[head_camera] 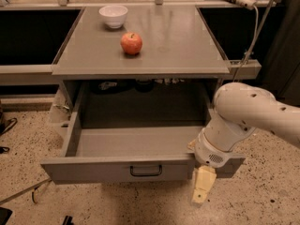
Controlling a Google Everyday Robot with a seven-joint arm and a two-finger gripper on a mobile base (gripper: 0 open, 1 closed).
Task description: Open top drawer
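Note:
The top drawer (108, 170) is pulled far out from under the grey counter. Its wide shallow tray (136, 139) shows and holds a few things at its back. A small black loop handle (146, 170) sits on the middle of its flat front. My gripper (202, 191) hangs from the white arm (243, 116) at the drawer's front right corner, pointing down toward the floor, right of the handle and not on it. The lower drawers are hidden under the open one.
A red apple (131, 43) and a white bowl (113, 16) sit on the counter top (178, 41). A cable (248, 41) hangs at the right. Speckled floor (28, 144) lies around the cabinet. Dark shelves flank it.

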